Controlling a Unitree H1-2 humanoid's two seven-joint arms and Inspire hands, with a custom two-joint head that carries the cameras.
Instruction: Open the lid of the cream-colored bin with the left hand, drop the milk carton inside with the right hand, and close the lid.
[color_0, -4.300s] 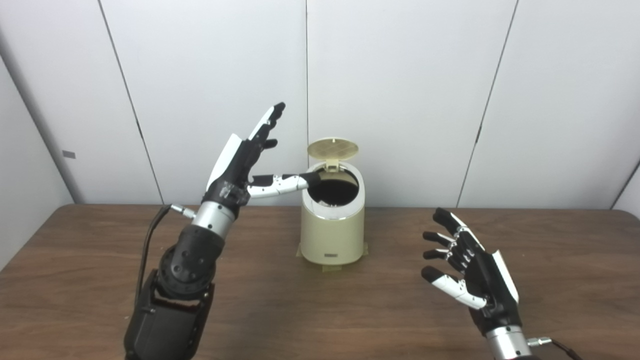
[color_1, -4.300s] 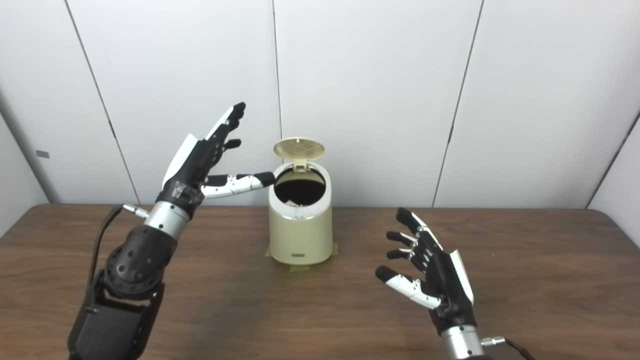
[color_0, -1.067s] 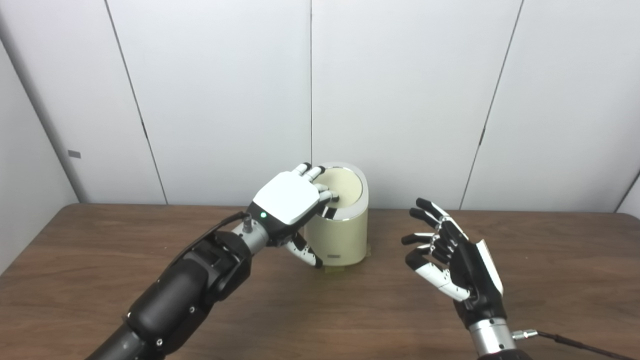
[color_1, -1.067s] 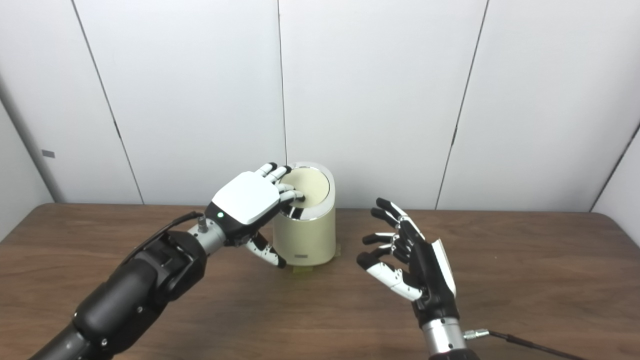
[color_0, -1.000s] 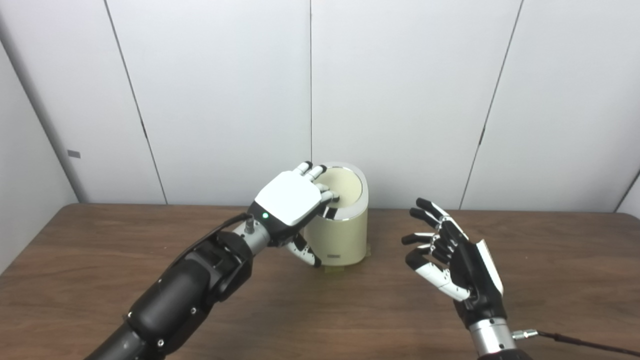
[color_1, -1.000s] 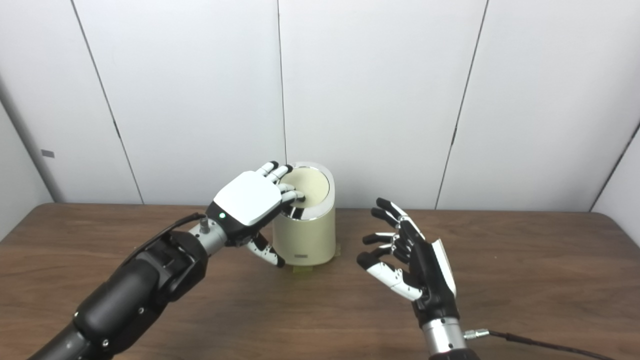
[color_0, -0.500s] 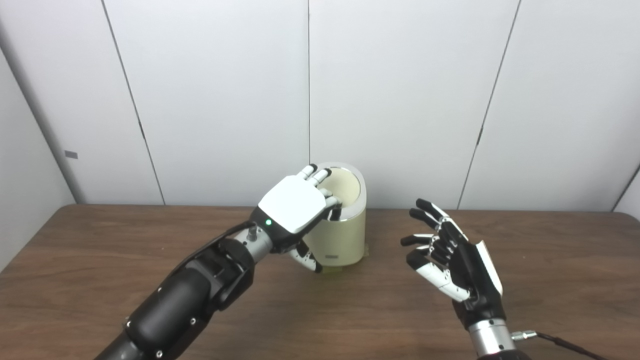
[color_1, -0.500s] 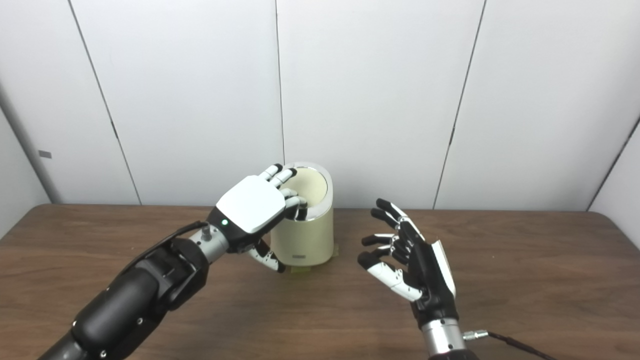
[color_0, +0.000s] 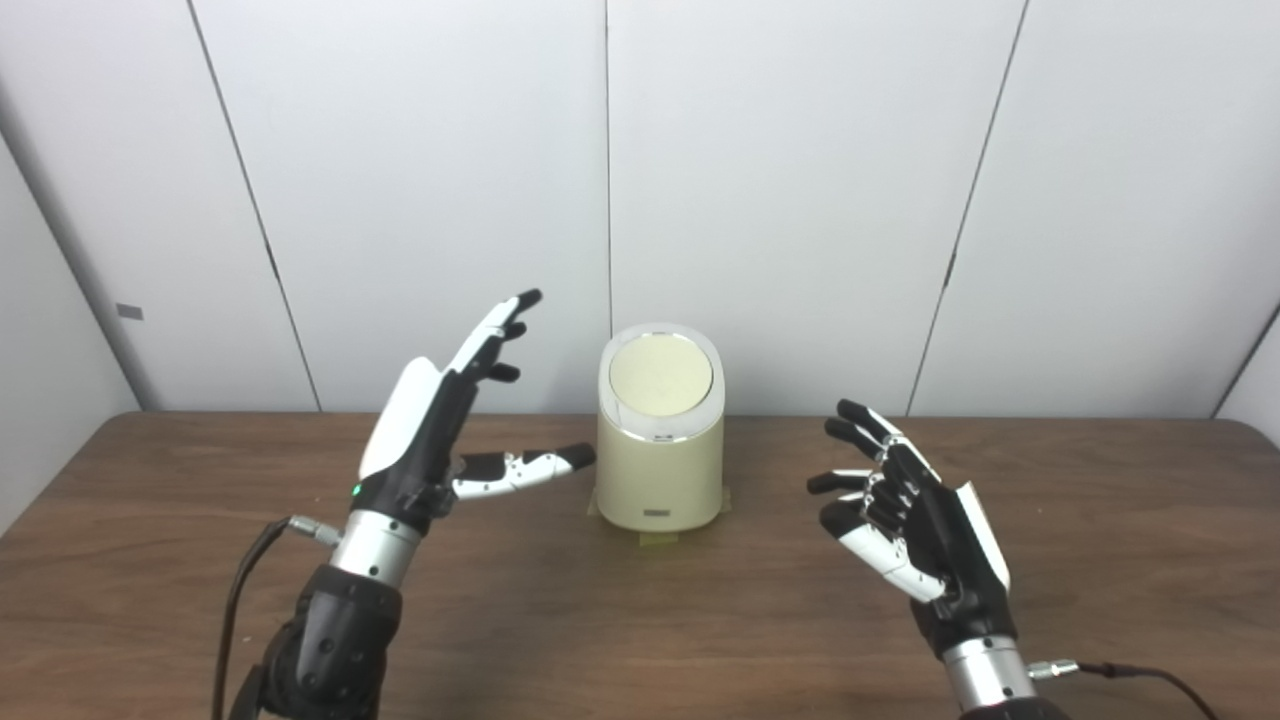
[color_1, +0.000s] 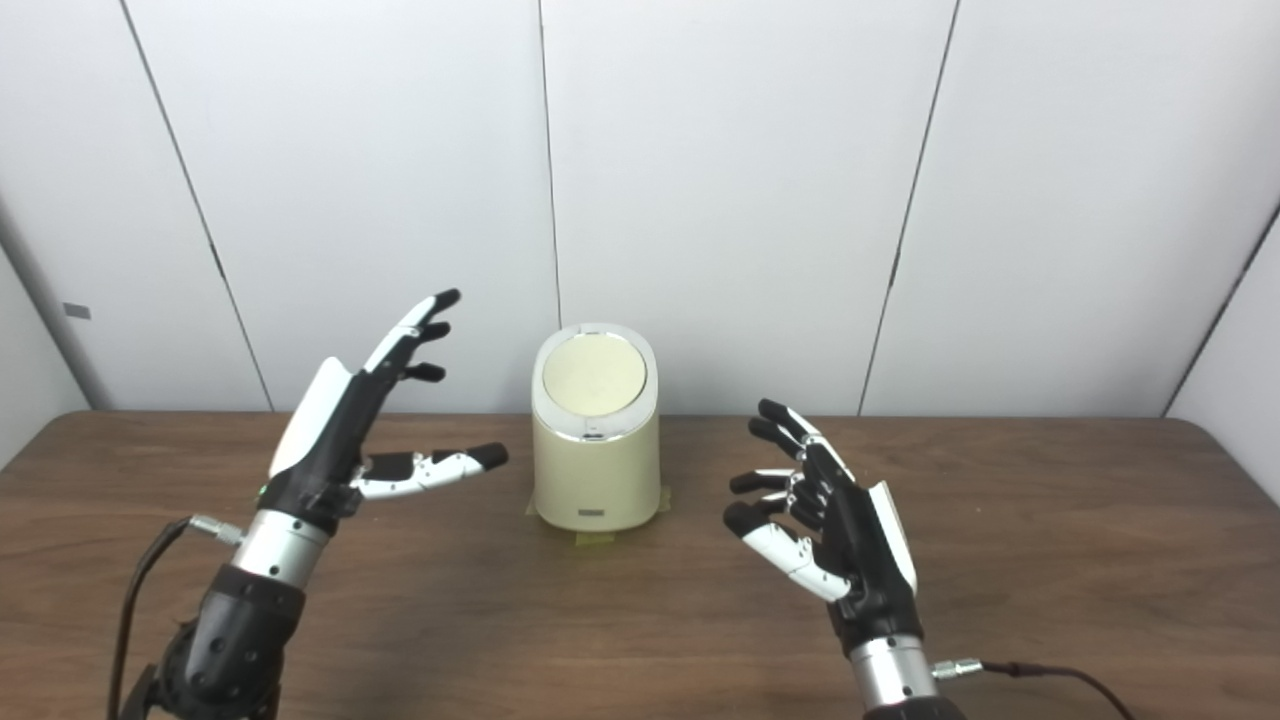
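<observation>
The cream-colored bin (color_0: 659, 455) stood upright near the back of the wooden tabletop (color_0: 640, 620), approx. in the middle between both arms, w/ a small piece of tape visible under its base. Its round lid (color_0: 660, 377) was closed and lay flat in the shiny rim on top. The milk carton was not visible in either view, so I cannot tell where it was.

The left hand (color_0: 440, 430) was raised above the tabletop on the left side of the bin, held w/ the palm turned toward the bin. It was empty, w/ the fingers (color_0: 497, 325) stretched out and pointing up and toward the wall. The thumb pointed sideways to the bin; its tip was near the bin's wall, but there was a small gap, so no contact. A green light was visible near the wrist of this hand.

The right hand (color_0: 915, 525) was on the right side of the bin, clearly apart from it, and lower than the left one. It also held nothing: the fingers were spread and a little curled, palm facing left toward the bin. A dark cable went from each wrist, one to the left and one to the right bottom corner.
</observation>
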